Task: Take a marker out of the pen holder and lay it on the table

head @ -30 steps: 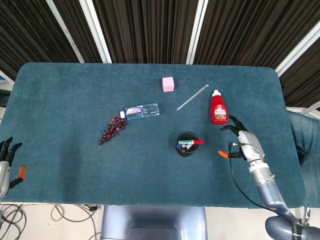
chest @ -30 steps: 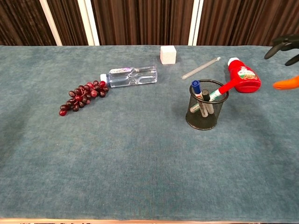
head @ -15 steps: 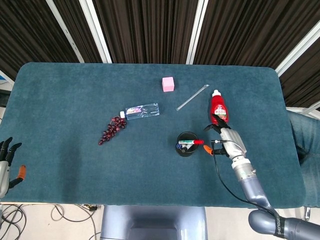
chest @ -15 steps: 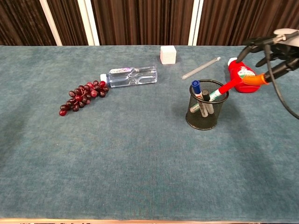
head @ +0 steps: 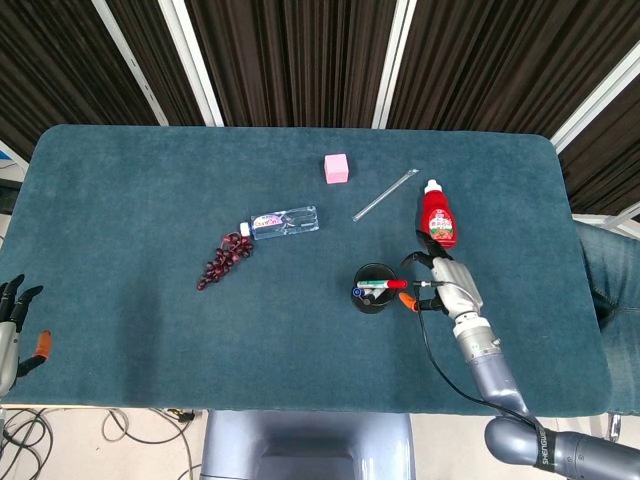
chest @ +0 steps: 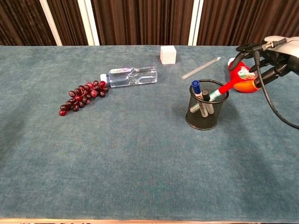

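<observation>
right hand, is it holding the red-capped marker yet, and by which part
Nothing is held yet. The right hand is open beside the red-capped marker in the pen holder.

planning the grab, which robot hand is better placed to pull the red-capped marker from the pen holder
The right robot hand: it hovers open beside the red-capped marker sticking out of the pen holder. The left robot hand sits off the table's far left edge.

Dark pleated curtains (head: 290,60) crossed by white bars (head: 190,60) hang behind the teal-carpeted worktop's (head: 130,200) far edge.
</observation>
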Action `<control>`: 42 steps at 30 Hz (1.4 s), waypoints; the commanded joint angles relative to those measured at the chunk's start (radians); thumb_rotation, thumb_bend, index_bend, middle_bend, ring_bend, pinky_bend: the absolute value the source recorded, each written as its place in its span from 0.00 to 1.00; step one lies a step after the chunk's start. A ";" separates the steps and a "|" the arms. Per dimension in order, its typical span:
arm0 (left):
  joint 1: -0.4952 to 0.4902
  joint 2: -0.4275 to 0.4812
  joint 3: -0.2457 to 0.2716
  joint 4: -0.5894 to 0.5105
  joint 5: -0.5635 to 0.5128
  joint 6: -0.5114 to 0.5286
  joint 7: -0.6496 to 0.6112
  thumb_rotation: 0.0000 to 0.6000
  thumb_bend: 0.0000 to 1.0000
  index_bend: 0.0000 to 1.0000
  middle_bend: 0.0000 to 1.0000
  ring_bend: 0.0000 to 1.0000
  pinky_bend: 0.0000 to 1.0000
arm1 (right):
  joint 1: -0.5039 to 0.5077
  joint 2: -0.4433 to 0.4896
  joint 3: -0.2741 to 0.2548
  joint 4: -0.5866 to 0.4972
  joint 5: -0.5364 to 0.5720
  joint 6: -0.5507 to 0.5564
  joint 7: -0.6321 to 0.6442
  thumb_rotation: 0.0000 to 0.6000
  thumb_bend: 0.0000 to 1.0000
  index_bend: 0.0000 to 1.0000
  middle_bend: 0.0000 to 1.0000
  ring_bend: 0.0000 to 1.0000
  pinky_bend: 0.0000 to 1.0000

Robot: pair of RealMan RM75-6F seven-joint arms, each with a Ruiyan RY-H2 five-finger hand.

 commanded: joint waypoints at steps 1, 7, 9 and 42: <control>0.001 -0.001 -0.002 0.000 -0.006 0.001 0.003 1.00 0.43 0.14 0.02 0.00 0.00 | 0.004 -0.010 0.000 0.009 0.004 -0.001 -0.002 1.00 0.35 0.44 0.00 0.08 0.20; 0.001 -0.001 -0.006 -0.003 -0.014 0.002 0.005 1.00 0.43 0.14 0.02 0.00 0.00 | 0.017 -0.032 -0.001 0.031 0.013 -0.009 -0.007 1.00 0.40 0.46 0.00 0.08 0.20; 0.001 -0.001 -0.005 -0.002 -0.013 0.002 0.004 1.00 0.43 0.14 0.02 0.00 0.00 | 0.018 -0.036 -0.001 0.035 0.015 -0.009 -0.008 1.00 0.41 0.47 0.00 0.08 0.20; 0.001 -0.001 -0.004 -0.001 -0.013 0.001 0.002 1.00 0.43 0.14 0.02 0.00 0.00 | 0.022 -0.048 -0.008 0.055 0.025 -0.022 0.009 1.00 0.44 0.51 0.00 0.08 0.20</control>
